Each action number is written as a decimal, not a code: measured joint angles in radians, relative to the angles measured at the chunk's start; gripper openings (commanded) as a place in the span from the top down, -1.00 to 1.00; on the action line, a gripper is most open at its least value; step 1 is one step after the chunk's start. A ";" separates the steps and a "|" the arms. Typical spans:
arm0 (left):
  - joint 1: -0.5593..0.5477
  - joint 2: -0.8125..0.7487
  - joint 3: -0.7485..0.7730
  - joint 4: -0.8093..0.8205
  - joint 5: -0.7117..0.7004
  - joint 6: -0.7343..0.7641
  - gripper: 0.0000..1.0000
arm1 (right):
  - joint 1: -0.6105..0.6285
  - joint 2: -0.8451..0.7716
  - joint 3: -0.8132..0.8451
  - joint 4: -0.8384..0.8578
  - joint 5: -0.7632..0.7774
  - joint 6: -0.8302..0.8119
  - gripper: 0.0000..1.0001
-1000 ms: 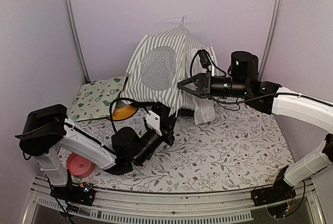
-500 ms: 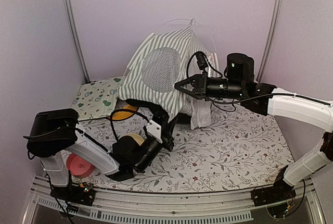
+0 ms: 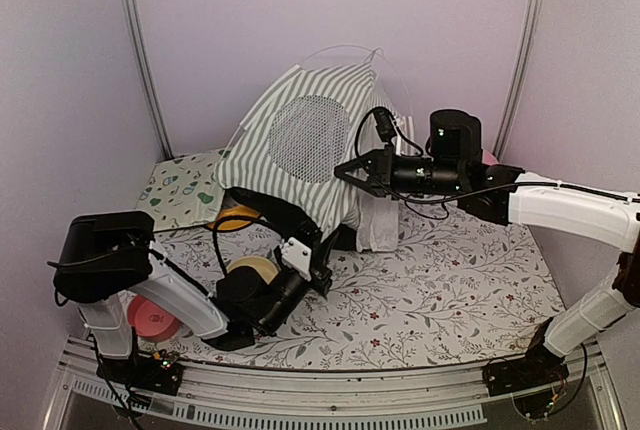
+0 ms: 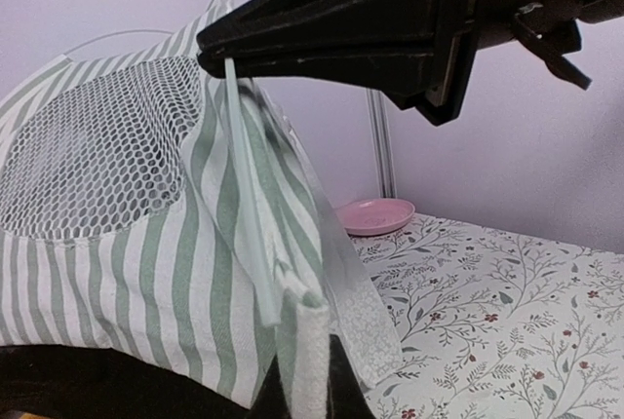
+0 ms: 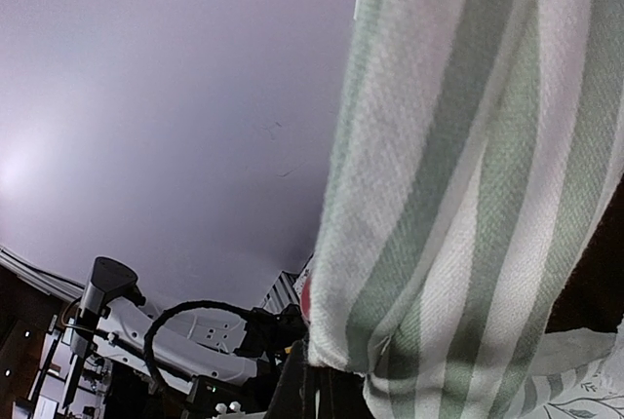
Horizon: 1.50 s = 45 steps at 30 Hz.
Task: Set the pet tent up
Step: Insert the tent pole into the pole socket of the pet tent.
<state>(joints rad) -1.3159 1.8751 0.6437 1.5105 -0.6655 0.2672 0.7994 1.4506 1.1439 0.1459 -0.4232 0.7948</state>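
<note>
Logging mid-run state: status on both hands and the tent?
Left hand shut on pet tent, lower white edge. Right hand shut on its front edge, higher up. Tent upright, lopsided. Printed mat beside it.

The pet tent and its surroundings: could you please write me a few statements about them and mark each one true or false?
1. The pet tent has a round mesh window in its striped side. True.
2. The right end effector hangs open, clear of the tent. False: it is shut on the striped fabric high on the tent.
3. A pink dish sits on the floral cloth beyond the tent in the left wrist view. True.
4. The cream mat with printed shapes lies to the right of the tent. False: it lies to its left.
5. The left end effector grips the tent low down, at its fabric edge. True.
</note>
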 measured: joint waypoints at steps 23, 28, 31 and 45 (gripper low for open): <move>0.000 0.002 -0.010 0.001 0.000 -0.008 1.00 | -0.023 -0.023 -0.051 0.024 0.005 -0.001 1.00; 0.000 0.002 -0.010 0.001 0.000 -0.008 1.00 | -0.026 -0.023 -0.051 0.024 -0.002 -0.002 1.00; 0.000 0.002 -0.008 0.001 0.000 -0.008 1.00 | -0.029 -0.023 -0.051 0.024 -0.006 -0.002 1.00; 0.000 0.004 -0.005 0.002 0.002 -0.010 1.00 | -0.038 -0.023 -0.051 0.024 -0.024 -0.001 1.00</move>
<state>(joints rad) -1.3159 1.8790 0.6388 1.5120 -0.6636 0.2577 0.7616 1.4281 1.0924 0.1699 -0.4477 0.7937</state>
